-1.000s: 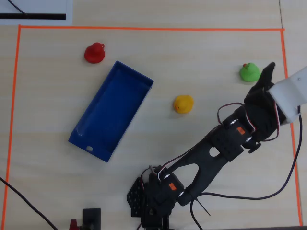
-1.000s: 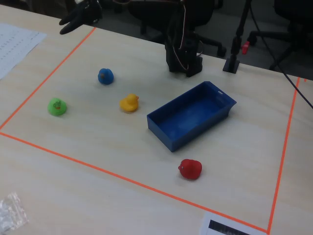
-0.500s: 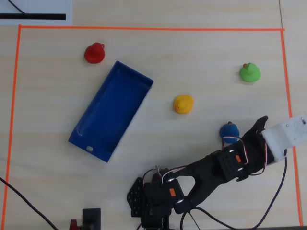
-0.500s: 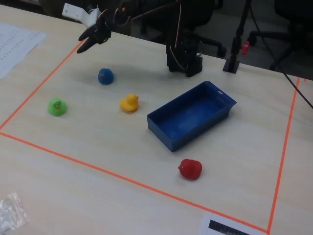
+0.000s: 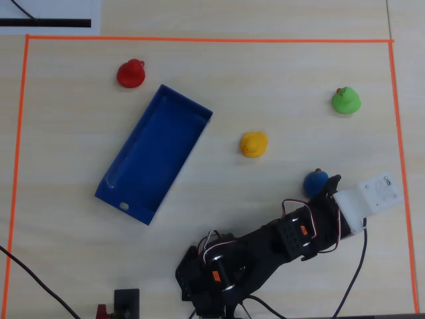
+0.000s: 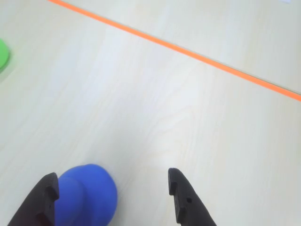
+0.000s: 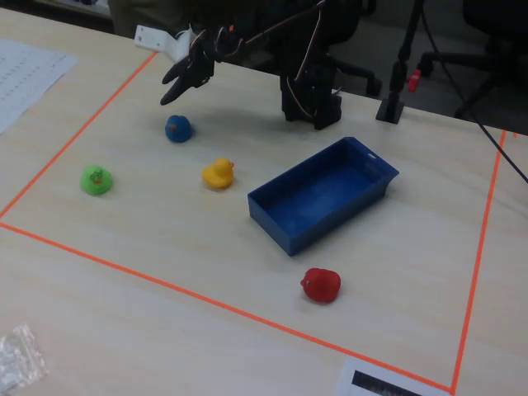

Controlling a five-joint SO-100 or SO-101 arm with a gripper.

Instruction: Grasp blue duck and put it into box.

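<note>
Overhead view, ducks: four small rounded toy ducks are counted on the pale wooden table (image 5: 279, 80), one each of red (image 5: 131, 74), green (image 5: 346, 100), yellow (image 5: 254, 143) and blue.
Overhead view, blue duck (image 5: 316, 183): it is seen at the right, below the yellow duck and well apart from the box, just beside the tip of the black two-finger gripper (image 5: 330, 184).
Overhead view, box (image 5: 154, 153): one long shallow blue tray is seen at the left, lying diagonally, with nothing inside it.
Overhead view, border: one orange tape line (image 5: 199, 39) is laid around the working area.
Wrist view, gripper (image 6: 110, 183): the two black fingers are spread wide apart and nothing is held.
Wrist view, blue duck (image 6: 89, 194): it is found between the fingers, close against the left one.
Fixed view, counts: again four ducks and one box (image 7: 323, 194) are seen.
Fixed view, gripper (image 7: 183, 82): it is held above the table, up and slightly right of the blue duck (image 7: 178, 128).
</note>
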